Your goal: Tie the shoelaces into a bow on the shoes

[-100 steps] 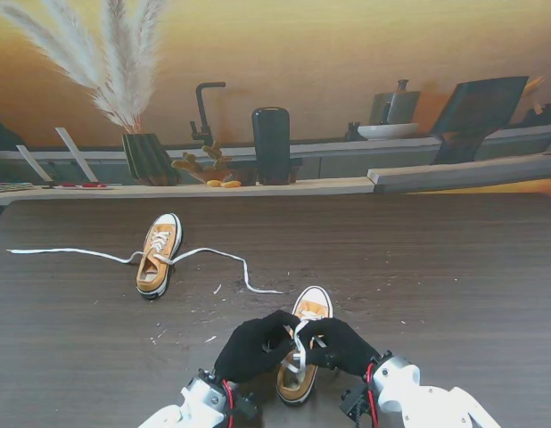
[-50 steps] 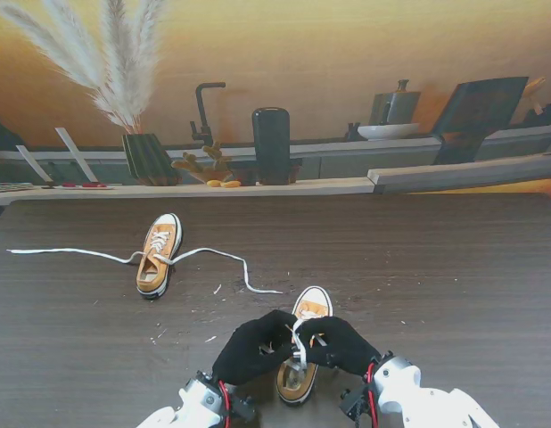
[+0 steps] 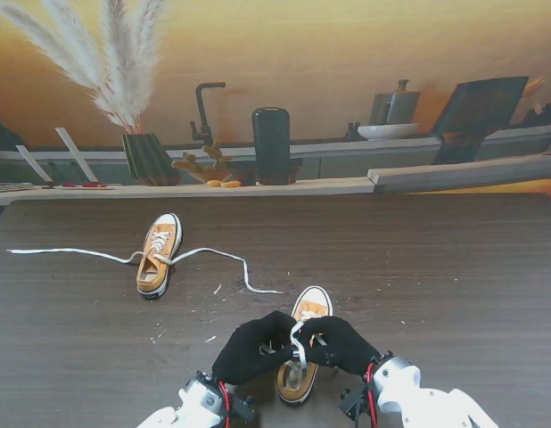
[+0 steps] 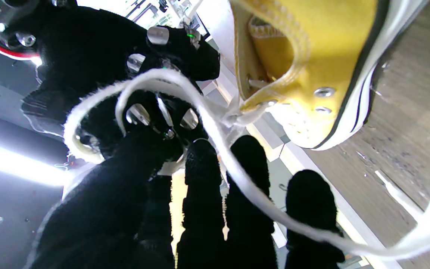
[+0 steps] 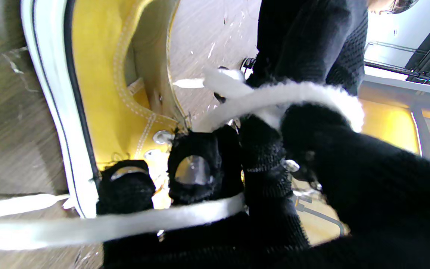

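While both black-gloved hands meet over the near yellow shoe [image 3: 300,366], which lies on the dark wooden table [image 3: 454,267] close to the robot with its white toe pointing away, the left hand [image 3: 250,348] and right hand [image 3: 340,345] each have fingers closed around the white shoelace [image 3: 296,343] of that shoe. The lace rises in a short loop between the two hands just over the shoe's opening. In the left wrist view the shoelace [image 4: 215,134] curves past the left fingers [image 4: 203,175] toward the right hand [image 4: 99,67], beside the shoe's yellow side with its metal eyelets. In the right wrist view a strand crosses the right fingers [image 5: 196,168] and another arcs over the thumb. Farther from the near shoe, to its left, sits a second yellow shoe [image 3: 159,254], its untied lace [image 3: 224,259] spread flat to both sides on the table
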Controlling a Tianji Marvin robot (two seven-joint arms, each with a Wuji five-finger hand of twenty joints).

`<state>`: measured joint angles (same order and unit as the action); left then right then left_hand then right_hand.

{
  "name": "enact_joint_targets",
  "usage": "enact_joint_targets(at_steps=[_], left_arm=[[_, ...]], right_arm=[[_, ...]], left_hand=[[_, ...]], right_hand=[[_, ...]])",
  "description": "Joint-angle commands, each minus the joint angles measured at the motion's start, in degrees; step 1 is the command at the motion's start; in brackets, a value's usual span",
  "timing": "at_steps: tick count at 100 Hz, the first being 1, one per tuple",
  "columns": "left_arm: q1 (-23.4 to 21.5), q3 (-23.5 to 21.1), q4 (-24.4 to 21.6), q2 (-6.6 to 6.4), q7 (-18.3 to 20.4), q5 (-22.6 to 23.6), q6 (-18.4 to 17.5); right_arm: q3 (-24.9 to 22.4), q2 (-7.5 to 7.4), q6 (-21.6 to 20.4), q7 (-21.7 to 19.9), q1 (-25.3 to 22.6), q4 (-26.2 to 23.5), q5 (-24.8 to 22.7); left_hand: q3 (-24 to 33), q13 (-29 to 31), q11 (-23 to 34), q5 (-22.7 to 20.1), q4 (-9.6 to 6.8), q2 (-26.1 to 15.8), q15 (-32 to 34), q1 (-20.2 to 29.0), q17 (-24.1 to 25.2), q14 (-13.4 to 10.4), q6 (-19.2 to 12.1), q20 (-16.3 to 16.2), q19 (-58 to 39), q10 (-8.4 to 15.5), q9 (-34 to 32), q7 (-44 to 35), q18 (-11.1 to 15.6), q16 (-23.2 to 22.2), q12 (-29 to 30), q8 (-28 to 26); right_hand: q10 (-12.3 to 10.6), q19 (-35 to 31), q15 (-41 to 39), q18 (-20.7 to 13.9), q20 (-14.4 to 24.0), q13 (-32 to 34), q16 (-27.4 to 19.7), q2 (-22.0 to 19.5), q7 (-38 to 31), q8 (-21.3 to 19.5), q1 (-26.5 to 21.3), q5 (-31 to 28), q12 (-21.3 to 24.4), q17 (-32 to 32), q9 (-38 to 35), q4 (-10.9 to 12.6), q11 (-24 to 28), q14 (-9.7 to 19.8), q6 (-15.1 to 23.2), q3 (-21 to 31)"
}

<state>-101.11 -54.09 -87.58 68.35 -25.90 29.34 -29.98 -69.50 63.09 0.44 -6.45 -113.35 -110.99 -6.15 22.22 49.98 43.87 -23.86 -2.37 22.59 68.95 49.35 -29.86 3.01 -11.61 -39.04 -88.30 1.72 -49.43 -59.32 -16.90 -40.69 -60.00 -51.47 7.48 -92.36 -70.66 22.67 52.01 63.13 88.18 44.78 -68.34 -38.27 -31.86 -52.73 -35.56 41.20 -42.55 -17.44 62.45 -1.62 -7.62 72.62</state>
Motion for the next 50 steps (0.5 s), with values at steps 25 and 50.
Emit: enact_joint_targets(at_steps=[25,50], left_arm=[[-1.0,-0.1,-0.5,0.33,-0.2,1.0,0.7],[0.0,0.8,0.7,0.77,-1.7,1.3,0.9]], right_arm=[[0.2,0.36,-0.4,-0.2,0.0,-1.1,0.0],[0.4,0.01,-0.5,-1.6,0.1,-1.1,0.2]], left_hand=[[-4.5,0.7,1.8,0.6,2.06,1.5,-0.2,0.8,-0.6,-2.2,0.2,-1.3,-0.7,2.4,0.0,-2.8,3.5,-1.2,1.4,-1.6],[-5.3,0.6,1.6,-1.1,2.22,0.0,0.0,3.9,-0.5,-2.0,-1.4,-1.1,-0.7,1.7,-0.7,2.5,3.7,-1.1,1.3,4.4]], right_hand=[[-0.4,0.1,0.2,-0.4,0.4,1.2,1.8,-0.4,2.8,-0.1,-0.7,0.8,0.2,0.0,-1.9,1.4,-0.8,-0.3,8.2,-0.9],[-0.3,0.1,0.2,-0.4,0.4,1.1,1.8,-0.5,2.8,-0.1,-1.0,0.7,0.3,0.0,-2.1,1.3,-1.0,-0.2,7.6,-0.9]])
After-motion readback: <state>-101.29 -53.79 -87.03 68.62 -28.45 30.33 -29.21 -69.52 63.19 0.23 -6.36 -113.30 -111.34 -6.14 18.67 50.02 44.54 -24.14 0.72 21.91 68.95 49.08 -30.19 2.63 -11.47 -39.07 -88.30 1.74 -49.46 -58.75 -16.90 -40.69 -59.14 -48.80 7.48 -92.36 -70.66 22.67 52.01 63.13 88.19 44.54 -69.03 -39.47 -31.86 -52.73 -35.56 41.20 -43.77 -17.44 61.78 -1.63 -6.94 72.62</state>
